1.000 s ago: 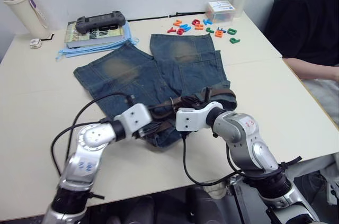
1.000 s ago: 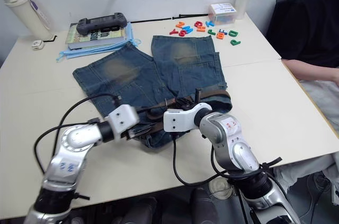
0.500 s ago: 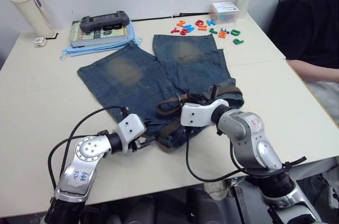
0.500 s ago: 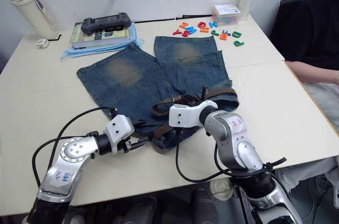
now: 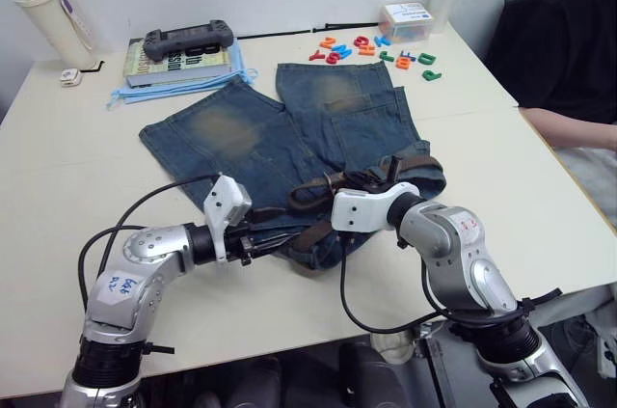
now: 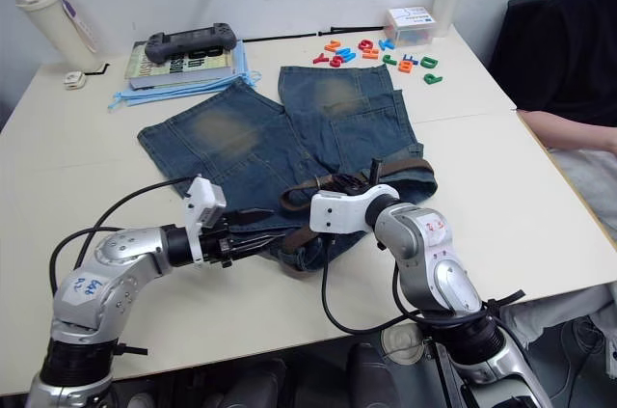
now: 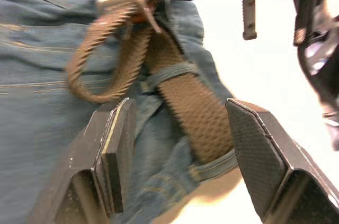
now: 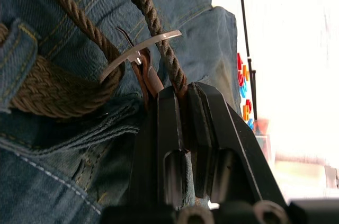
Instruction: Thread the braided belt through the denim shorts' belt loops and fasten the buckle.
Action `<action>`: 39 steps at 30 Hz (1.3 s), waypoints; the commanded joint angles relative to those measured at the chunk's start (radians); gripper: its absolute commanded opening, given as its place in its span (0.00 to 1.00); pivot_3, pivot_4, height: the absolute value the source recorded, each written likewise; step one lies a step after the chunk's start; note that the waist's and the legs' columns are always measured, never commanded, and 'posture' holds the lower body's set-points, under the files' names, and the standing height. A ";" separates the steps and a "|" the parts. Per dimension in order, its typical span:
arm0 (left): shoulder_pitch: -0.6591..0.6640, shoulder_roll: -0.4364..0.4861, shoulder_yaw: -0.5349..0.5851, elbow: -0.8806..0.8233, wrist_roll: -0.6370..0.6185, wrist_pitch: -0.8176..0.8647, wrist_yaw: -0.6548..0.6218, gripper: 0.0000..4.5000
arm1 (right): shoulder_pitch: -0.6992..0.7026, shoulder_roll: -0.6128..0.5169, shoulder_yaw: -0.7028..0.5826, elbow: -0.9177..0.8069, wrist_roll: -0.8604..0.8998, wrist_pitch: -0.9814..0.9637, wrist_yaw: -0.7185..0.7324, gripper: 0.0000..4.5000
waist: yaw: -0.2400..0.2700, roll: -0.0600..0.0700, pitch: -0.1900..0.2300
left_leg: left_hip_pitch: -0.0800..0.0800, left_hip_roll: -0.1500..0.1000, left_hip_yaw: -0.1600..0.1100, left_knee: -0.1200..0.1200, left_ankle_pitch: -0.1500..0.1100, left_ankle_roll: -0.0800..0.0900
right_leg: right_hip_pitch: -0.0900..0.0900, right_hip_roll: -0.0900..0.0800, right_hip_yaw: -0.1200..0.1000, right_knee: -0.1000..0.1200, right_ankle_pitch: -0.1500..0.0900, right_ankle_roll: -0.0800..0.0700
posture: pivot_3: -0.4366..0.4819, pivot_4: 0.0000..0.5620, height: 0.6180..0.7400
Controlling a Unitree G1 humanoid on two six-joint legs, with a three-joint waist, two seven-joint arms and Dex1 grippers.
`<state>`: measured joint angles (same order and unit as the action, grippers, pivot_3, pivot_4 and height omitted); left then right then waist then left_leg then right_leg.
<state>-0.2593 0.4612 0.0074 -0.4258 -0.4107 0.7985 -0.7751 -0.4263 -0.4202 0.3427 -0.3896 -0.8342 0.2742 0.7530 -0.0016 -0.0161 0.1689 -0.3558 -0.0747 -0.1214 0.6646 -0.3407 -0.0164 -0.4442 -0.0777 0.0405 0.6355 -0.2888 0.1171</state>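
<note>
Printed text can be seen on the book, and a handwritten label on the left arm

Silver jointed arms, white wrist blocks, looping black cables, black textured fingers [image 7: 114,160].

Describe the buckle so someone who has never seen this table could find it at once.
Start at the denim shorts spread across the table's middle and follow their near edge, where the braided belt runs through a belt loop. The buckle sits there just beyond the right tool, which is shut on the belt. It is the one flat silver metal piece among brown weave and blue denim.
</note>
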 commanded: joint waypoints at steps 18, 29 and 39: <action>-0.002 0.129 -0.241 0.056 0.205 -0.133 0.110 0.11 | -0.009 -0.005 -0.028 -0.067 0.010 0.014 0.004 0.00 | -0.003 0.000 0.000 | 0.001 0.002 0.001 -0.001 0.000 -0.001 | 0.000 0.000 0.002 0.001 0.000 0.000 | 0.48 0.27 0.98; 0.128 0.363 -0.137 0.263 0.324 -0.491 0.058 0.00 | 0.024 -0.061 -0.111 -0.088 0.039 0.048 0.006 0.00 | -0.012 0.001 0.000 | 0.003 0.003 0.001 -0.002 0.000 -0.001 | 0.000 0.000 0.002 0.000 -0.001 -0.001 | 0.48 0.27 0.98; 0.132 0.351 -0.134 0.392 0.366 -0.618 0.076 0.00 | 0.134 -0.226 -0.232 -0.073 0.060 0.074 0.020 0.00 | -0.004 0.003 -0.002 | 0.004 0.002 0.003 -0.002 0.000 -0.001 | 0.001 0.000 0.003 0.002 -0.001 -0.001 | 0.48 0.27 0.98</action>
<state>-0.1769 0.7925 -0.1290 -0.1433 -0.1263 0.1670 -0.7173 -0.2966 -0.6221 0.1740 -0.4476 -0.7671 0.3257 0.7728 -0.0056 -0.0129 0.1672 -0.3516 -0.0720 -0.1183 0.6622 -0.3407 -0.0176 -0.4431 -0.0781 0.0437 0.6373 -0.2895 0.1157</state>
